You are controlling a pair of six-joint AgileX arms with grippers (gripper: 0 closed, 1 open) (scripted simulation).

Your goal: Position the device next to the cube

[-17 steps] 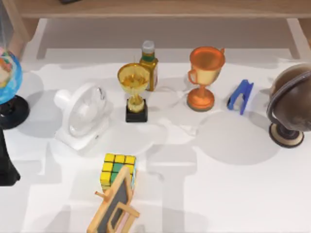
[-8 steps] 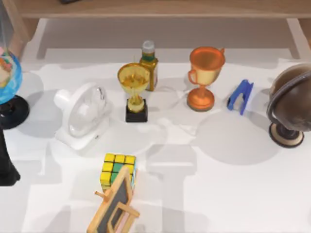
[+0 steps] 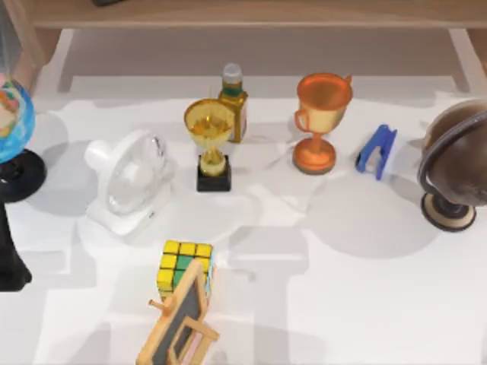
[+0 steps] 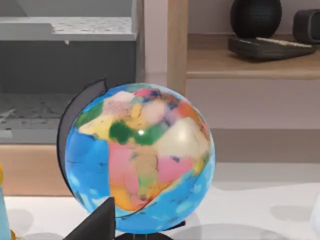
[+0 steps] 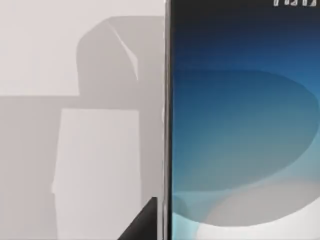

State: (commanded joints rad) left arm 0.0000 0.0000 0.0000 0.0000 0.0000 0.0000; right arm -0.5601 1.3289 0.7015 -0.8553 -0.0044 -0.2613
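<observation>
White tabletop (image 3: 365, 289) under shifting grey shadows, wooden shelf along the far edge. Near centre-front, at about 7 o'clock from the middle, the cube (image 3: 183, 265), yellow top and green-yellow face showing, its near side partly covered by a wooden-framed chalkboard easel (image 3: 179, 319) touching or just in front of it and cut off by the picture's lower edge. White desk fan (image 3: 129, 181) at 11 o'clock from the cube; gold trophy (image 3: 210, 143), bottle (image 3: 233, 99) and orange trophy (image 3: 321, 120) farther back. Blue clip (image 3: 377, 150) and brown globe (image 3: 456, 167) to the right, colourful globe (image 3: 11, 129) cropped at left. Close before the right wrist camera, the device (image 5: 240, 120), blue glossy screen, thin light edge, cropped on three sides over white surface. Fingers of either gripper: cannot tell.
</observation>
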